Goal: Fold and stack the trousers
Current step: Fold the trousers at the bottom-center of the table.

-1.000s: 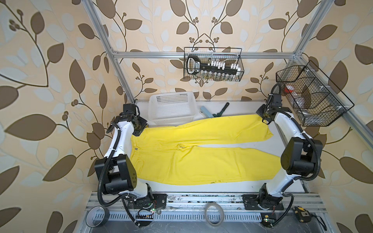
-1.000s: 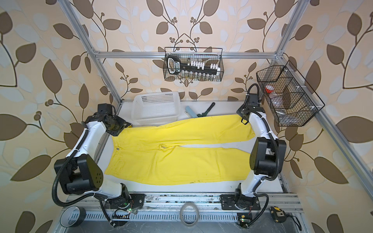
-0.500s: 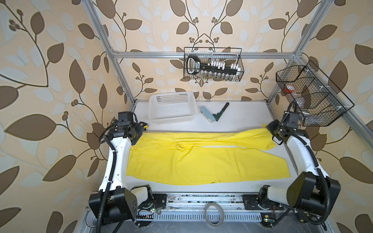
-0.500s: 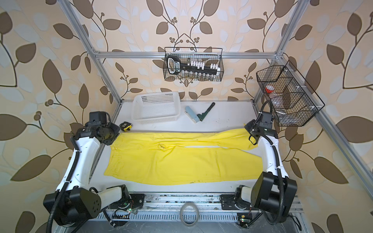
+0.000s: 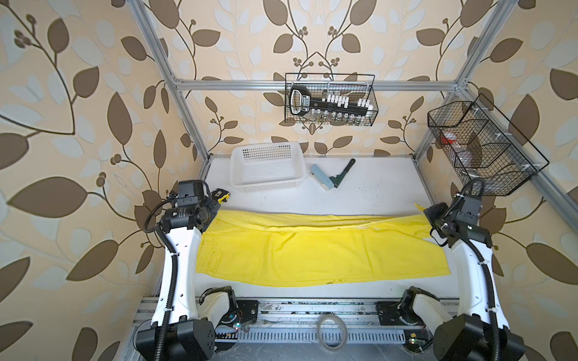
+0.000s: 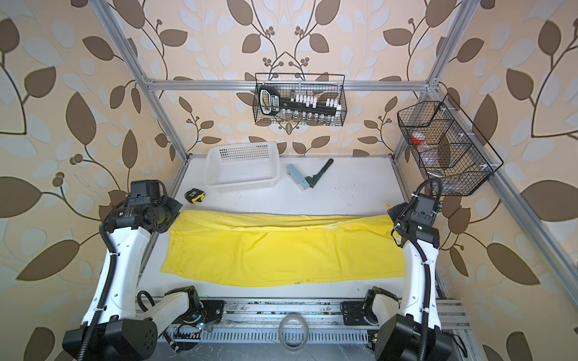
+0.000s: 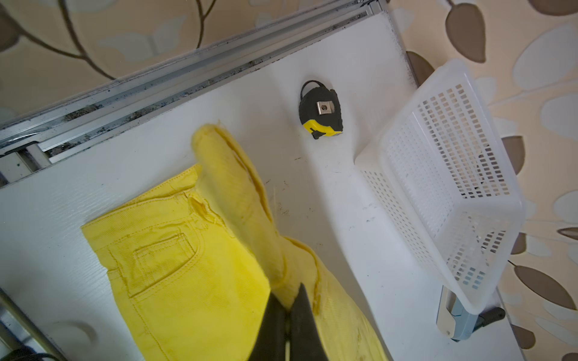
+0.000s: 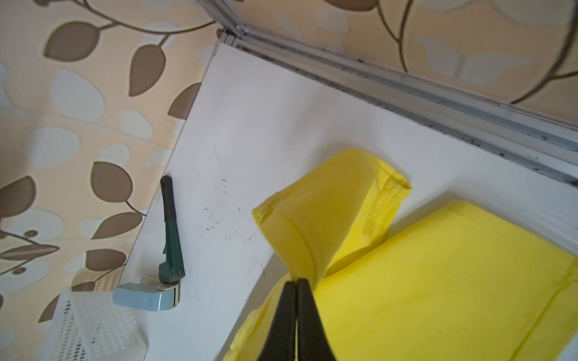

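Vs 1 s ago: the trousers (image 5: 312, 250) are no longer spread w/ legs splayed toward the back. The far leg is now drawn over the near one, w/ only a narrow strip of it showing along the back edge in both top views. My arms have come back from the far side of the table (image 5: 375, 193) toward the front. The tape measure (image 6: 194, 196), unseen then, now sits bare near the waist end.

My L gripper (image 7: 289, 300) has its fingers together, clamped on the trousers' far side edge below the waistband, w/ fabric lifted in a ridge. My R gripper (image 8: 296, 283) likewise pinches the upper leg by its hem, cuff raised and curled. The trousers lie across the front half of the table, waist at my L, hems at my R.

Surface: white top w/ some dark scuffs. At the back stands a white perforated basket (image 5: 267, 167). Beside it a pale blue block (image 5: 320, 177) touches a green-handled tool (image 5: 342, 173).

Room: an alu frame (image 5: 250, 85) runs around the table. One black wire basket (image 5: 331, 100) hangs on the back rail, another on my R side. Leaf-pattern wallpaper (image 5: 78, 125) covers every wall. A clear ring (image 5: 332, 331) lies on the front rail.
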Controlling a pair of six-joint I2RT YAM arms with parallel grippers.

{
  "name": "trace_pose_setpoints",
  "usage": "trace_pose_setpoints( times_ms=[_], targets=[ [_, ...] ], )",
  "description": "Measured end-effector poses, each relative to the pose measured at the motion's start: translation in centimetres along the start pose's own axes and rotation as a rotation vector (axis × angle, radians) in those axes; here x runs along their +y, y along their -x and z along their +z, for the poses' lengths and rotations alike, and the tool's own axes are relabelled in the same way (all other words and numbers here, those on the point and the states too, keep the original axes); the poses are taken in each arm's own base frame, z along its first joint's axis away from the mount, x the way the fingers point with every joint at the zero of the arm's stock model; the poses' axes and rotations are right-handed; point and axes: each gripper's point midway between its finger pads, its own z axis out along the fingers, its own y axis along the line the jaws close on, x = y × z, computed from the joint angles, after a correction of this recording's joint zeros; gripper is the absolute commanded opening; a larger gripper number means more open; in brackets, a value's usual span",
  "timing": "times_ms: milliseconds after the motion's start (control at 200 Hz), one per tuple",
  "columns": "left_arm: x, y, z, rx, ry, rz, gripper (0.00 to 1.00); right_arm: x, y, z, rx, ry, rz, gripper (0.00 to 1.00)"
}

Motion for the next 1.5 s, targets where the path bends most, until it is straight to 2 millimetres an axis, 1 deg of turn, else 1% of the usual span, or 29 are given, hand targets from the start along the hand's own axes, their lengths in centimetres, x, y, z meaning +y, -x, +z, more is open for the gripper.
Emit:
trace_pose_setpoints(
  times_ms=[75,140,215,380,585,880,1055,1174,1309,1384,1459,1499],
  targets=[
    [0.4,0.0,-0.7,-0.019,-0.006,-0.002,0.0,-1.4,0.9,-0.7,-0.047,-0.016,0.039,0.0],
    [1.0,-0.3,-0.9,-0.023,-0.002,-0.002,0.0,-2.5,0.8,-0.9,-0.056,-0.035,0.057,0.0],
    [1.7,-0.9,-0.7,-0.017,0.013,-0.002,0.0,-3.4,0.2,-0.8,-0.043,-0.055,0.065,0.0],
    [3.9,-2.3,0.4,0.002,0.077,-0.002,0.0,-4.8,-1.1,-1.0,-0.044,-0.083,0.061,0.0],
    [6.7,-3.8,1.6,0.004,0.15,-0.017,0.0,-8.5,-4.0,-0.5,-0.03,-0.172,0.067,0.0],
    [10.1,-5.5,3.0,-0.007,0.241,-0.051,0.0,-12.7,-6.4,-0.6,-0.06,-0.31,0.041,0.0],
    [12.4,-7.6,4.8,0.032,0.305,-0.089,0.0,-13.6,-7.4,-0.2,-0.05,-0.345,0.041,0.01],
    [13.8,-8.8,5.6,0.049,0.347,-0.112,0.0,-14.7,-8.7,0.4,-0.023,-0.377,0.052,0.06],
    [14.1,-8.4,5.3,0.014,0.349,-0.143,0.0,-15.2,-8.6,0.2,-0.039,-0.402,0.069,0.12],
    [14.1,-8.0,5.0,-0.011,0.34,-0.16,0.0,-15.5,-8.4,0.1,-0.054,-0.417,0.074,0.13],
    [14.0,-7.8,4.8,-0.026,0.327,-0.169,0.0,-15.7,-8.2,-0.1,-0.066,-0.431,0.078,0.18],
    [14.0,-7.8,4.7,-0.031,0.322,-0.175,0.06,-15.8,-8.1,-0.2,-0.072,-0.437,0.081,0.23]
  ],
)
